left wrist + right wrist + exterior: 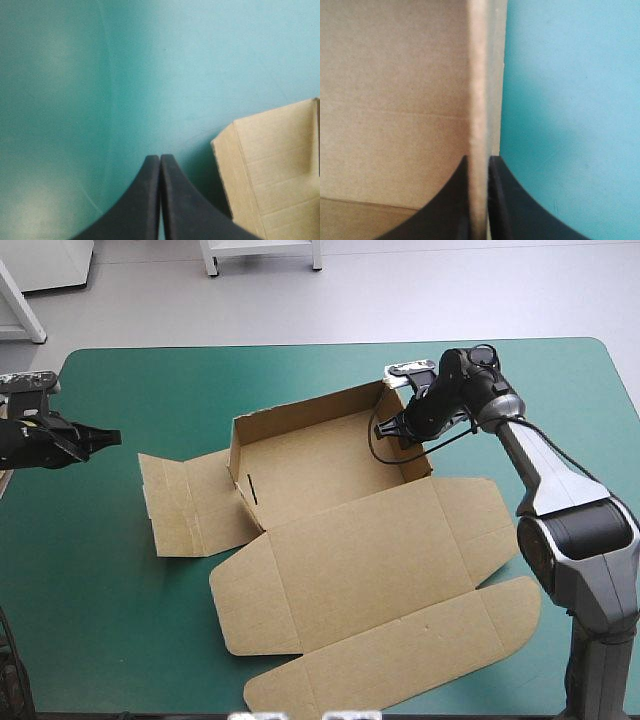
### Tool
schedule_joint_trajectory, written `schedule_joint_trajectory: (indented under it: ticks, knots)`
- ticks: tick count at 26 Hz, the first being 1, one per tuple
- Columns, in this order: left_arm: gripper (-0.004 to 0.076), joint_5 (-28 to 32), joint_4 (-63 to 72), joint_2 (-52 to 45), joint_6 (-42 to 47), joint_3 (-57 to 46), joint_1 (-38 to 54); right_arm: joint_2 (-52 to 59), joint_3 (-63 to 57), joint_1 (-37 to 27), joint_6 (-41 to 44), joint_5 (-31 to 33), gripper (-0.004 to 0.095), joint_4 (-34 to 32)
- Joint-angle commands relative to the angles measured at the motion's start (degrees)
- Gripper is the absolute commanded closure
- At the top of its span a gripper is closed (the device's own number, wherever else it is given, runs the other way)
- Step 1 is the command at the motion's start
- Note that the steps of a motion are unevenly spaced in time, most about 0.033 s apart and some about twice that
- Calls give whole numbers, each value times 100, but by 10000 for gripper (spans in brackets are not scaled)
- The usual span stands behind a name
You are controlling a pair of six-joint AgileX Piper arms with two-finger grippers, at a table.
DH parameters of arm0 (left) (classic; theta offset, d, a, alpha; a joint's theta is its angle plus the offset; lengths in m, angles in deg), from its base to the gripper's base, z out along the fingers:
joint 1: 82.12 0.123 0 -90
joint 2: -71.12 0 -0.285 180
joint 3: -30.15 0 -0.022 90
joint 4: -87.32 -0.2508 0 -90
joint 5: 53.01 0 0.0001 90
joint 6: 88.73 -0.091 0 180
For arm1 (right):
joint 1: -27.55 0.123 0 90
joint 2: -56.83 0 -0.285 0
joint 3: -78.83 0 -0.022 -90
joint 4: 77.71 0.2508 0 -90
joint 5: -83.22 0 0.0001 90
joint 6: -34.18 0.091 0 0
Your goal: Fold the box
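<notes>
Right hand (479, 160) pinching box (395, 100) by its upright side wall. Left hand (160, 158) pressed together, empty, over table (75, 75); box near, not touching.

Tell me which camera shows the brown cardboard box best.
High view: the brown cardboard box shows whole, walls raised. Left wrist catches one flap corner; right wrist only the wall the right gripper holds and part of the box's inside.

Bright, even light from above falls on the worktop (330, 380). The shadows inside the box (330, 470), along its raised walls, are soft. Away from the box a pale sheen lies on the worktop, and a darker shadow hugs the box's edge beside the left claw (160, 159).
</notes>
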Motion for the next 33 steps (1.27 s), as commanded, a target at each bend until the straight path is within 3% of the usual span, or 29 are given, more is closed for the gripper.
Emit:
schedule_joint_trajectory:
  ticks: [1, 6, 8, 12, 17, 24, 27, 33]
  knots:
    - [733, 211, 189, -177, -9, 149, 18, 291, 208, -11, -275, -418, 726, 298]
    - [733, 211, 210, -177, -9, 149, 18, 291, 347, -11, -319, -452, 409, 438]
    - [733, 211, 210, -177, -9, 149, 18, 300, 468, -11, -377, -375, 353, 499]
    - [733, 211, 210, -177, -9, 149, 18, 362, 791, -11, -389, -216, 353, 673]
    - [733, 199, 210, -177, -36, 149, 18, 396, 1483, -11, -196, 533, 353, 579]
    - [733, 174, 210, -177, -45, 149, 18, 535, 1573, -11, -56, 533, 352, 404]
    - [733, 148, 219, -177, -114, 149, 18, 535, 1233, -11, 138, 533, 352, 67]
    - [733, 148, 219, -177, -136, 149, 18, 622, 824, 34, 205, 533, 353, 10]
